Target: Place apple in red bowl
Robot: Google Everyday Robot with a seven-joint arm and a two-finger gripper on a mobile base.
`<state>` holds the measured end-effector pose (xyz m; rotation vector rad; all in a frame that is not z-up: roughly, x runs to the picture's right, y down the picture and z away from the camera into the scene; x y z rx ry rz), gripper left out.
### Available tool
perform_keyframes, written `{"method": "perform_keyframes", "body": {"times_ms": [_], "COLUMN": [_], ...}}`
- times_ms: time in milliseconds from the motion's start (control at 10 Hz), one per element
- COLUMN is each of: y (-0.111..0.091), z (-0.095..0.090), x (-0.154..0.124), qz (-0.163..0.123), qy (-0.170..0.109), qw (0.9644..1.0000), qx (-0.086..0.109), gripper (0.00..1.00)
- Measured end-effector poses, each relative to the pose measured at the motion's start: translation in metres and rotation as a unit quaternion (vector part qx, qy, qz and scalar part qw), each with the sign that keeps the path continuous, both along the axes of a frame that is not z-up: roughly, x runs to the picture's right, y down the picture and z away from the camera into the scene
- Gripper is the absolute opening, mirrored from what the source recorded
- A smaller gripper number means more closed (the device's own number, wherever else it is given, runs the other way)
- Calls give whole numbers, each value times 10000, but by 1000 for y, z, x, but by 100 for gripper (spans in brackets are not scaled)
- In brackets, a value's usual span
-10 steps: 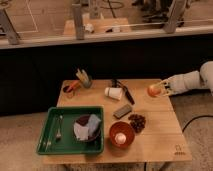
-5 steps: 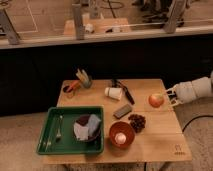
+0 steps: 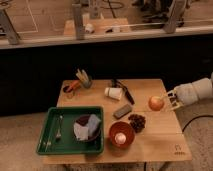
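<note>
The apple, round and orange-red, hangs over the right part of the wooden table, held by my gripper, which comes in from the right edge and is shut on it. The red bowl stands near the table's front edge, down and to the left of the apple, with a small white egg-like ball inside it.
A green tray at the left holds a dark bowl with a grey-blue cloth and a fork. A dark cluster, a grey block, a tipped white cup, a black utensil and a holder with tools lie around.
My gripper has carried the apple toward the front of the table, and slightly left.
</note>
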<state>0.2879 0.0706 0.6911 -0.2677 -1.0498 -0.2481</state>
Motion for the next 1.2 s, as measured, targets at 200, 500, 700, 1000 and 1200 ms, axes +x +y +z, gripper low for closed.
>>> {"method": "perform_keyframes", "body": {"times_ms": [200, 500, 700, 1000, 1200], "y": [-1, 1, 10, 32, 34], "z": [1, -12, -31, -46, -46], "x": [-2, -9, -24, -41, -44], "qz": [-14, -322, -859, -1574, -1647], "qy": [-11, -322, -636, -927, -962], "qw": [10000, 9987, 9928, 9800, 9783], "qx": [-1, 210, 533, 795, 813], "gripper": [0, 0, 0, 0, 0]}}
